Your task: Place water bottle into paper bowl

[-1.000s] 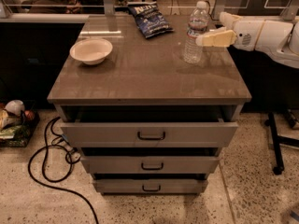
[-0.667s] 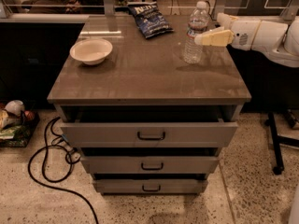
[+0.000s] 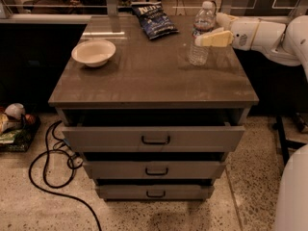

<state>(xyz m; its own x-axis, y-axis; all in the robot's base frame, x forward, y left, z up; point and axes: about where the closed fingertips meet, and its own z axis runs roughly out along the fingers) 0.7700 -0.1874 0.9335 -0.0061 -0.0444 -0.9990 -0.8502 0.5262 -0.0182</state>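
While the water bottle (image 3: 198, 54) is seen upright at the back right of the drawer cabinet's top (image 3: 149, 83), well apart from the paper bowl (image 3: 93, 52) at the left, the placing is judged not yet begun. The gripper (image 3: 204, 38) is set against the bottle's middle; it is not yet clamped.

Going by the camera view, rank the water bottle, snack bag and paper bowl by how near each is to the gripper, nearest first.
The gripper is over the tabletop's back corner, at picture right.
1. Water bottle: right at the gripper.
2. Snack bag: back middle of the tabletop.
3. Paper bowl: opposite side, picture left.
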